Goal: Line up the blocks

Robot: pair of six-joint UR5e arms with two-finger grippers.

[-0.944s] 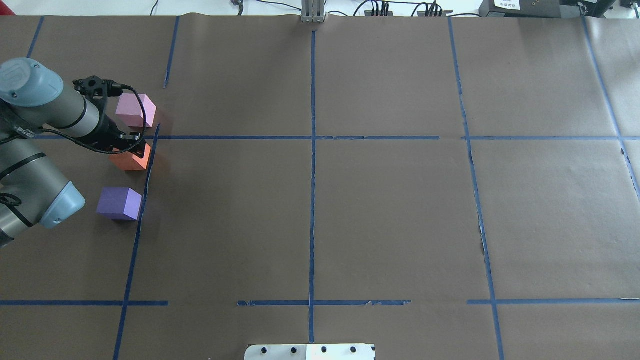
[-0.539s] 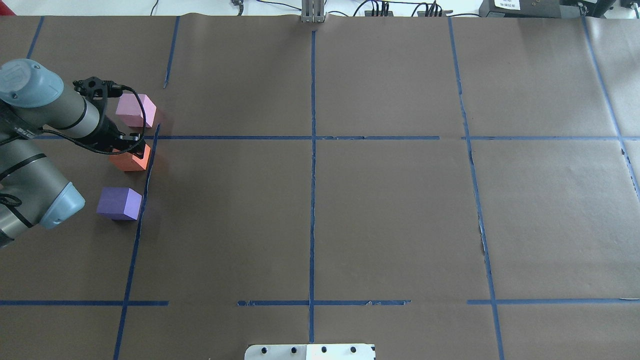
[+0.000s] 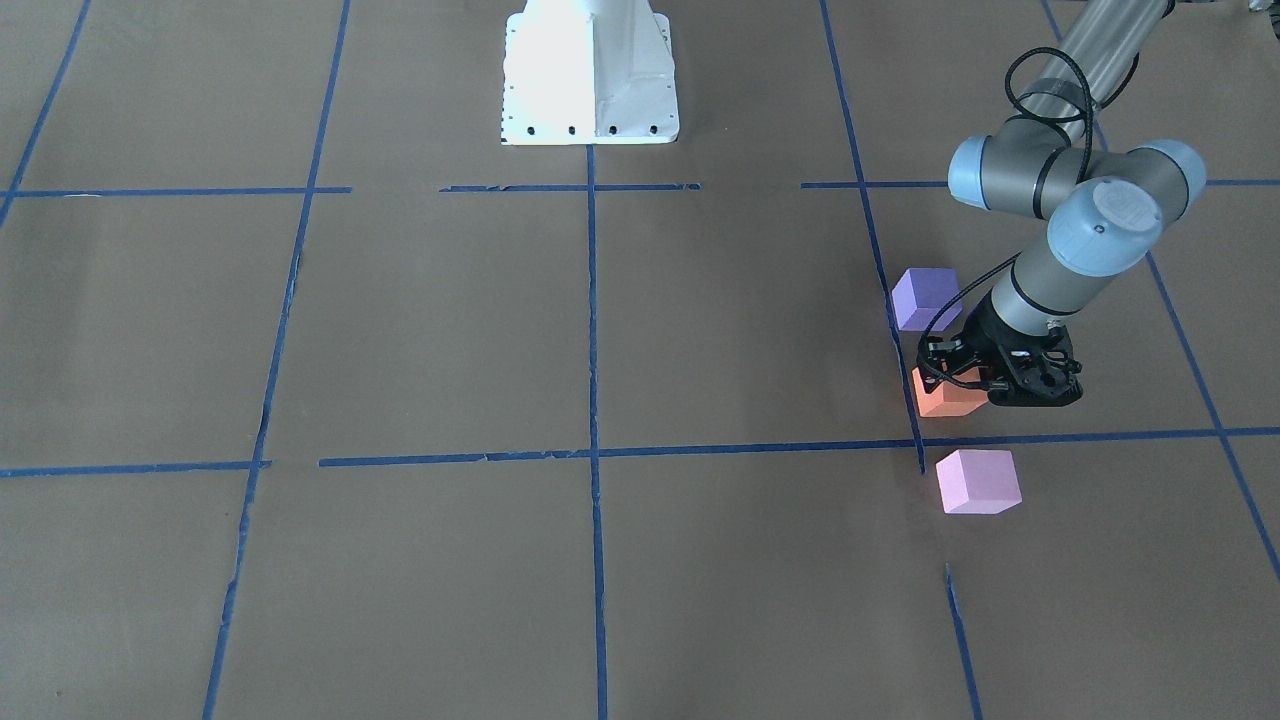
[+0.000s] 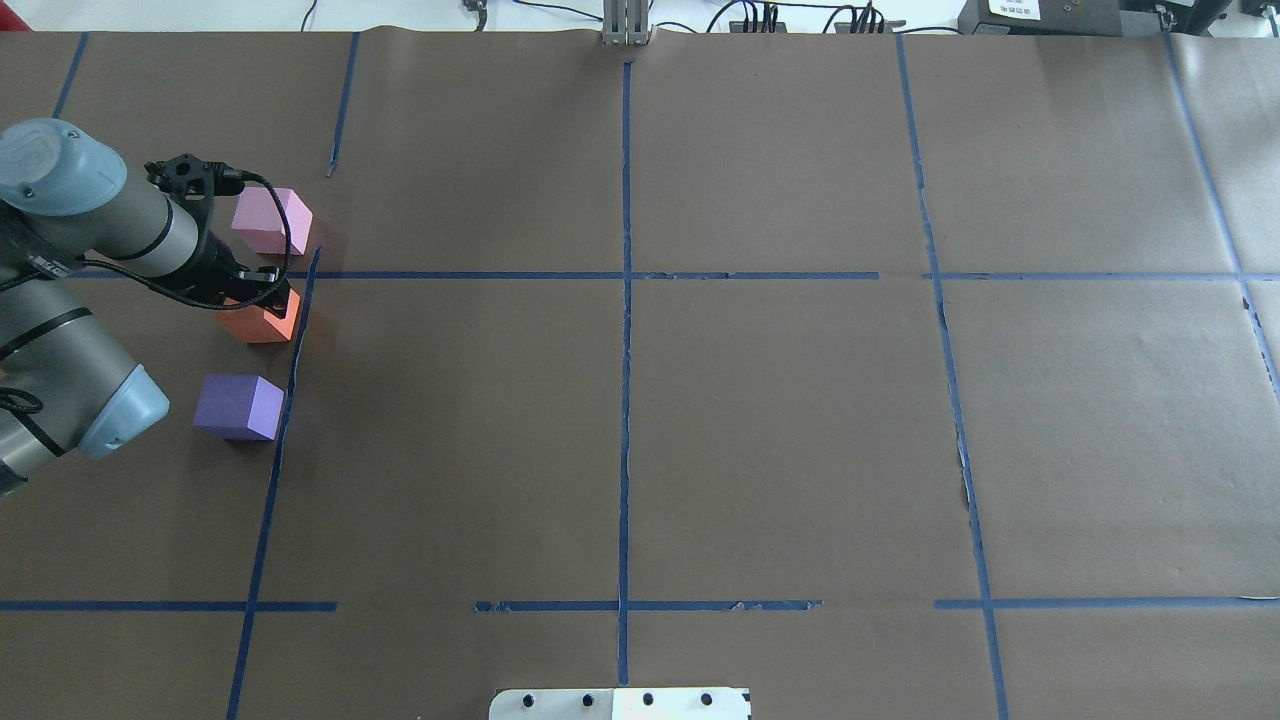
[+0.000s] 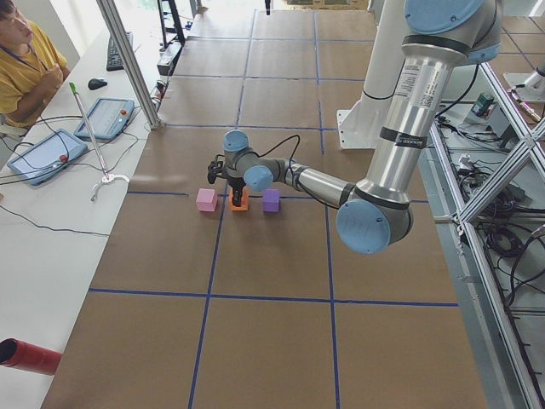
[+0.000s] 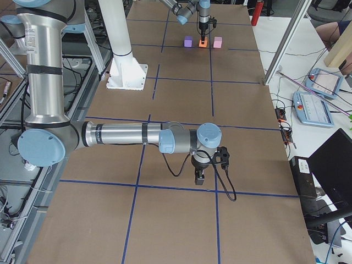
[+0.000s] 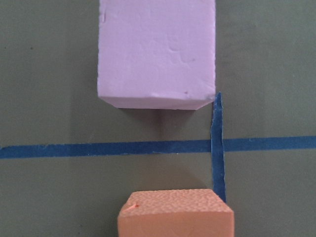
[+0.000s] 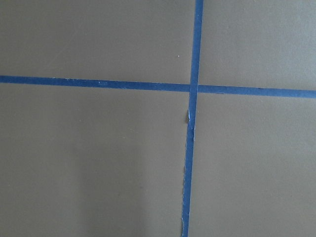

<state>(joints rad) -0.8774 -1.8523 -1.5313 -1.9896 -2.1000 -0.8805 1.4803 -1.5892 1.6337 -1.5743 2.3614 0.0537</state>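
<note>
Three blocks lie in a rough row by a blue tape line on my left side: pale pink point(image 4: 270, 220) point(image 3: 978, 481), orange point(image 4: 262, 322) point(image 3: 940, 400), violet-purple point(image 4: 238, 405) point(image 3: 925, 297). My left gripper point(image 4: 255, 292) point(image 3: 958, 383) is down over the orange block, which rests on the table. I cannot tell whether its fingers press it. The left wrist view shows the orange block point(image 7: 175, 215) at the bottom and the pink one point(image 7: 157, 52) ahead. My right gripper point(image 6: 199, 179) hangs far from the blocks; I cannot tell its state.
Brown paper with a blue tape grid point(image 4: 625, 275) covers the table. The robot's white base plate point(image 3: 590, 70) sits at the near edge. A metal post point(image 4: 626, 25) stands at the far edge. An operator point(image 5: 25, 51) sits beyond it.
</note>
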